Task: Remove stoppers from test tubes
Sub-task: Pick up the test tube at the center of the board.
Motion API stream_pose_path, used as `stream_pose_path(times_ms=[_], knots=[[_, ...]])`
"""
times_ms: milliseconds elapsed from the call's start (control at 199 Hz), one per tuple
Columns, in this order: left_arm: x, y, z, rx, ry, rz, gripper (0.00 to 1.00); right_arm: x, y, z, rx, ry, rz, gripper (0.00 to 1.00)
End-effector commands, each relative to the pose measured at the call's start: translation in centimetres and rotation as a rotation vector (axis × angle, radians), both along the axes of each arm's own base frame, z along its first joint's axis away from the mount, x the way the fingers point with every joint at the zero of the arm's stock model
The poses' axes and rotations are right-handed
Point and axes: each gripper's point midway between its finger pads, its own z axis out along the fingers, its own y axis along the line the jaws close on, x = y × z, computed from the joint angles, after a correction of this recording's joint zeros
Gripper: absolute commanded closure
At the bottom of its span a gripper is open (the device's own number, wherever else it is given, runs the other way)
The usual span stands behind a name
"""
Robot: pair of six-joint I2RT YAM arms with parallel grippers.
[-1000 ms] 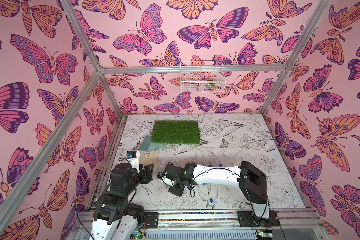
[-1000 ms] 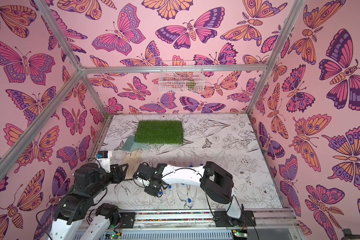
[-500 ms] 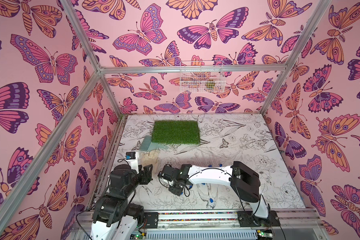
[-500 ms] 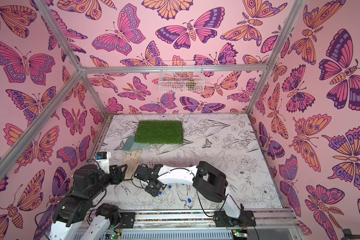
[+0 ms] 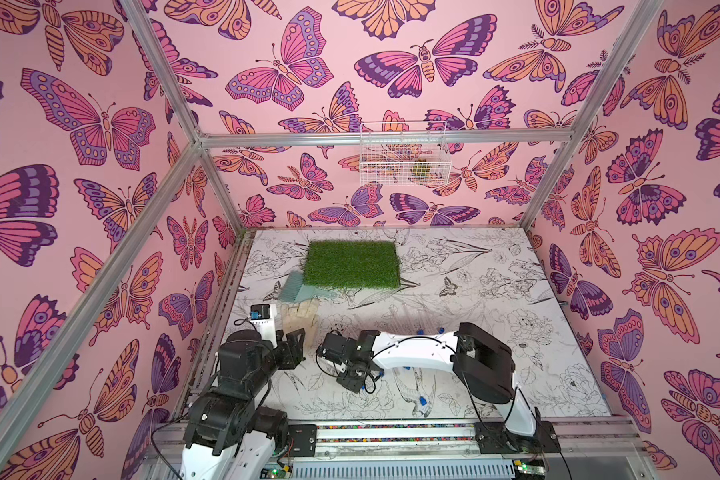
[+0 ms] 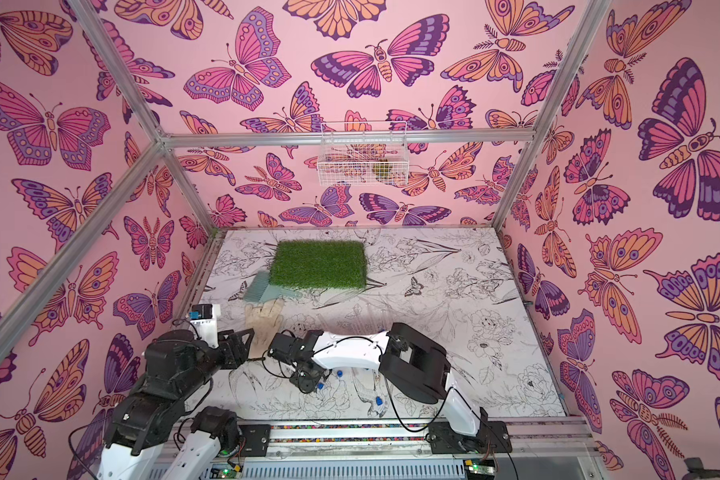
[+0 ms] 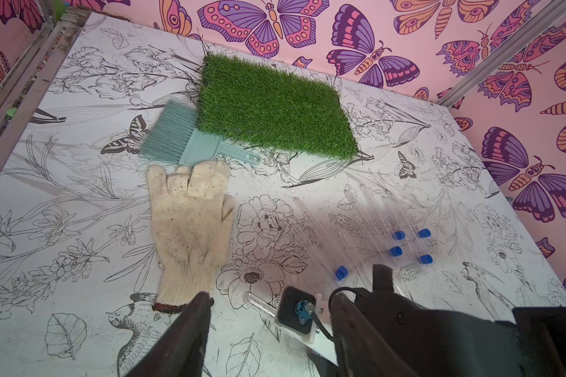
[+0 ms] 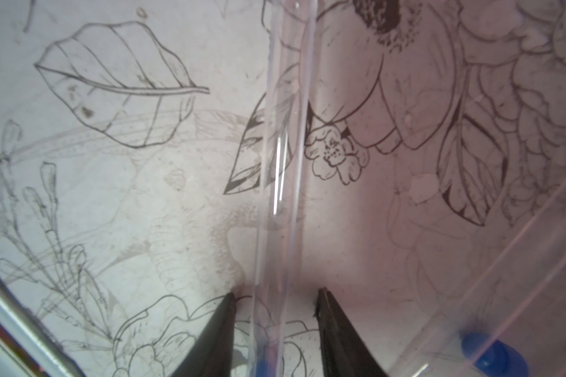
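My right gripper (image 8: 275,295) is low over the table and open, one finger on each side of a clear test tube (image 8: 281,163) with a small gap on both sides. A blue stopper (image 8: 260,365) shows in that tube's end between the fingers. A second tube (image 8: 504,261) with its stopper (image 8: 490,355) lies beside it. My left gripper (image 7: 270,298) is open and empty, facing the right wrist. Several more test tubes (image 7: 356,222) with blue stoppers (image 7: 395,250) lie further right. In both top views the right gripper (image 5: 352,376) (image 6: 306,380) sits beside the left gripper (image 5: 294,345) (image 6: 242,340).
A cream work glove (image 7: 190,225), a teal brush (image 7: 190,143) and a green turf mat (image 7: 275,107) lie beyond the left gripper. A loose blue stopper (image 5: 422,401) rests near the front rail (image 5: 391,432). A wire basket (image 5: 404,156) hangs on the back wall.
The right arm's elbow has drawn a little leftward and its jaws have narrowed around the tube. The left arm has barely moved.
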Motion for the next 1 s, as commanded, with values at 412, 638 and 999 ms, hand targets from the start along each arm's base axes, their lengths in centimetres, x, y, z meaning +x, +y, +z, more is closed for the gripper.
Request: stream_pose_path(times_ms=[412,638,999], knots=[[-0.3,0.2,-0.6,0.007,0.019,0.007,0.38,0.4,-1.5,-1.5,-0.111,-0.026,-0.016,0.8],[-0.3,0.2,-0.5,0.004,0.018,0.011,0.38,0.6,-1.8,-1.1,-0.111,-0.037,-0.029,0.85],[-0.3,0.1,-0.5,-0.004,0.021,0.012,0.38,1.2,-0.9,1.9,0.011,-0.033,-0.108,0.88]])
